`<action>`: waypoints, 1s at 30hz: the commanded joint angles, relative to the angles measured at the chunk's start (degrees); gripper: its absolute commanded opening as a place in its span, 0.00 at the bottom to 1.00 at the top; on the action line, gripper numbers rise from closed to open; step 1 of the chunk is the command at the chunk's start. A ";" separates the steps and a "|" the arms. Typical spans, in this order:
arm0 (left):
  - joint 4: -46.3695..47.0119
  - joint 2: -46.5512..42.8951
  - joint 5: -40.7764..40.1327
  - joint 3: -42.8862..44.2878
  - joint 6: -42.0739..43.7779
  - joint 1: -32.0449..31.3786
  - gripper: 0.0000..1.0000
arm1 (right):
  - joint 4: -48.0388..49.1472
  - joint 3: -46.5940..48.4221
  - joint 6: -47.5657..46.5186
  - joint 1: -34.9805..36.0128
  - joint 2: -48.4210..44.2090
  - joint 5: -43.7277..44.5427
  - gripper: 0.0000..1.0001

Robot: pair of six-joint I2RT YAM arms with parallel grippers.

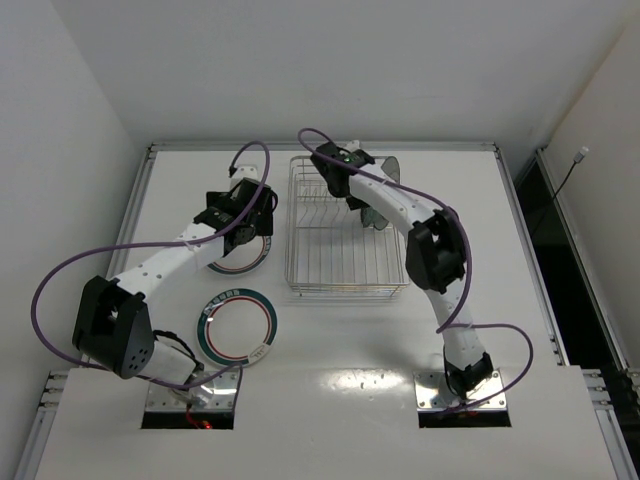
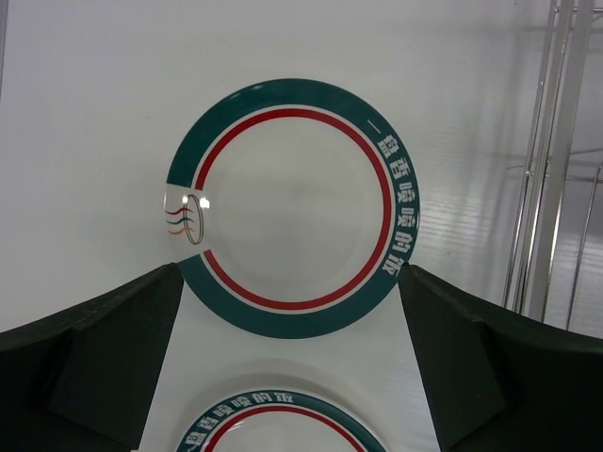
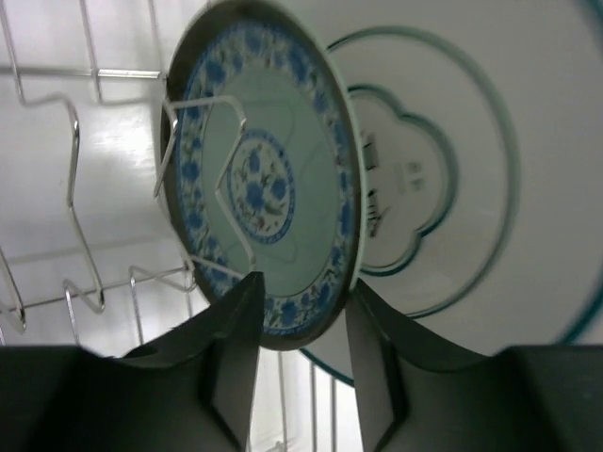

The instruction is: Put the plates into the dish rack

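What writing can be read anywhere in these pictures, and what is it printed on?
Teal-rimmed plate: white Chinese characters along the rim, too stylised to quote reliably.
Second teal-rimmed plate, nearer the camera: similar characters, partly cut off.
White plate behind the blue-patterned plate: dark characters inside a teal lobed outline, blurred.
Nothing else readable.

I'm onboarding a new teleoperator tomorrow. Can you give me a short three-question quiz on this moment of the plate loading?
1. True or false: the left gripper is shut on a plate.
2. How many ringed plates lie flat on the table? A) one B) two C) three
3. Fill in: the patterned plate between the right gripper fingers stands on edge in the ____.
Key: 1 false, it is open above a ringed plate; 2 B; 3 dish rack.
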 commanded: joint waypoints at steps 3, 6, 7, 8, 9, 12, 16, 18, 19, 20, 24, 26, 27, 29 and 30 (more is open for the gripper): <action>-0.46 -1.57 -4.07 1.84 -1.61 0.37 0.99 | 4.10 -1.58 1.19 0.55 -6.78 -5.87 0.41; -1.86 -1.05 -8.81 1.84 -3.80 0.37 1.00 | 3.49 -0.60 -0.74 2.22 -10.38 -4.20 0.52; -2.40 -0.53 -11.61 1.84 -4.51 0.37 1.00 | 3.49 -1.56 -1.44 2.84 -11.70 -4.20 0.54; -2.92 -0.52 -12.94 1.84 -5.38 0.90 1.00 | 3.49 -2.96 -1.45 3.89 -15.10 -4.20 0.57; -4.06 -0.52 -14.00 1.84 -6.96 1.51 1.00 | 4.10 -4.89 -2.23 4.51 -17.22 -4.81 0.57; -5.38 -0.52 -17.34 1.84 -9.60 3.00 1.00 | 10.84 -19.61 -2.24 6.36 -27.24 -7.18 0.66; -4.08 -1.66 -16.12 1.23 -10.14 5.90 1.00 | 19.80 -37.04 -0.05 6.98 -39.37 -18.74 1.00; -3.46 -1.66 -13.85 1.22 -10.14 8.62 1.00 | 24.82 -48.08 0.75 6.98 -44.29 -22.81 1.00; -3.46 -0.18 -10.01 1.22 -10.14 9.77 1.00 | 29.37 -51.46 0.75 6.98 -48.75 -25.88 1.00; -3.46 0.53 -7.70 2.70 -10.14 12.65 1.00 | 30.90 -56.80 0.75 8.19 -50.63 -26.52 1.00; -3.37 4.66 6.86 7.28 -11.71 20.29 1.00 | 33.20 -62.83 -0.65 11.01 -56.44 -23.90 1.00; -2.58 6.50 12.15 8.51 -13.56 23.91 1.00 | 35.91 -64.93 -1.27 11.72 -58.37 -23.89 1.00; -1.36 8.95 15.75 9.04 -15.31 28.10 1.00 | 36.96 -65.72 -1.79 11.72 -58.38 -23.89 1.00; 0.49 12.03 28.22 9.57 -16.98 34.35 1.00 | 37.77 -66.35 -1.80 11.72 -57.16 -24.50 1.00; 4.15 14.75 32.18 8.18 -17.69 35.95 1.00 | 37.77 -66.35 -1.80 11.72 -56.19 -24.50 1.00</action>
